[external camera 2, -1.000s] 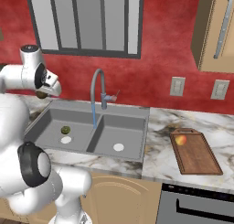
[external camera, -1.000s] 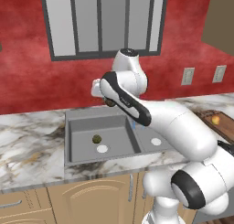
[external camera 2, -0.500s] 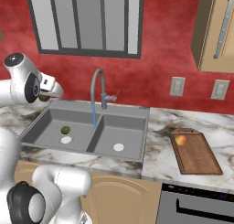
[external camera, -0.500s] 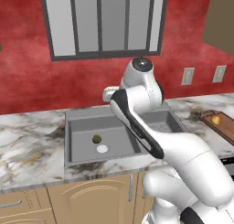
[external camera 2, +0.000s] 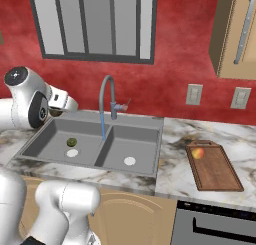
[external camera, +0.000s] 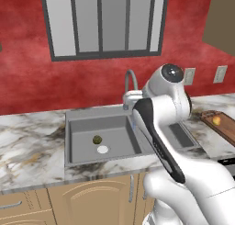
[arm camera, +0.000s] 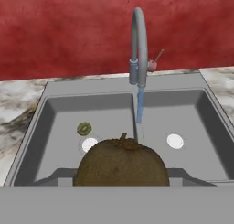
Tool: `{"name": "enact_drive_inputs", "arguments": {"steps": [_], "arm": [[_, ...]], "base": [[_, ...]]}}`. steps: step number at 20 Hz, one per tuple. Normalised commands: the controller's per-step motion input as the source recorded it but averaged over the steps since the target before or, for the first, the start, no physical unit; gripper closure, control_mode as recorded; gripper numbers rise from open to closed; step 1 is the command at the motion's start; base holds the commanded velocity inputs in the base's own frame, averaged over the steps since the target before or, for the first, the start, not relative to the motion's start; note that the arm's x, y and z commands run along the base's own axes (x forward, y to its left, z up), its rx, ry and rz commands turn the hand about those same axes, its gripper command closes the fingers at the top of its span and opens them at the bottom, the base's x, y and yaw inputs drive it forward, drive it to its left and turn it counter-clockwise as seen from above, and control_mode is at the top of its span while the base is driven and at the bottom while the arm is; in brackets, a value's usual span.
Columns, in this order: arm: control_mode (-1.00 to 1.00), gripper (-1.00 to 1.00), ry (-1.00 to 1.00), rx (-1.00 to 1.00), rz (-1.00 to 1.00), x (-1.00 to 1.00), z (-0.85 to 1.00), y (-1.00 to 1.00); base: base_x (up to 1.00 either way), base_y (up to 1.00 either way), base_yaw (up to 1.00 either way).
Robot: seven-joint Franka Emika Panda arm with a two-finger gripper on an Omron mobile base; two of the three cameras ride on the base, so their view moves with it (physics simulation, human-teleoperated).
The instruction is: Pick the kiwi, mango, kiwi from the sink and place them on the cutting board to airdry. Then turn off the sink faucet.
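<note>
In the right base view, going left to right, the arm stood at the far left with the gripper (external camera 2: 56, 110) at the sink's back left corner, a dark brown kiwi just showing under it. The hand view confirmed the claw was closed on that brown kiwi (arm camera: 121, 162), which bulged at 6 o'clock between the jaws, lifted above the sink (arm camera: 55, 93).

Next, in the left basin, the olive-green kiwi (external camera 2: 72, 142) lay on the floor, touching or just beside the white drain disc (external camera 2: 72, 152) at its 12 o'clock. The right basin held a second drain disc (external camera 2: 130, 161).

Between the basins, at the rear rim, the sink faucet (external camera 2: 107, 96) rose, and a thin blue stream (arm camera: 140, 106) fell from its spout.

Farther right, on the marble counter (external camera 2: 172, 169), lay the cutting board (external camera 2: 215, 168), with the mango (external camera 2: 198, 152) resting at its 11 o'clock corner.
</note>
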Motion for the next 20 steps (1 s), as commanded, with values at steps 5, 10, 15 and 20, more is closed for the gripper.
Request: {"name": "enact_drive_inputs", "arguments": {"steps": [5,10,15,20], "arm": [[-1.0,1.0,0.0,0.0,-0.09,-0.47,0.22,-0.48],[-1.0,1.0,0.0,0.0,-0.12,-0.44,0.12,-0.49],[-1.0,1.0,0.02,0.0,-0.13,-0.39,0.03,-0.51],[-1.0,1.0,0.07,0.0,-0.16,-0.23,0.0,-0.45]], "base": [[0.0,0.0,0.0],[0.0,0.0,0.0],[0.0,0.0,0.0],[0.0,0.0,0.0]]}}
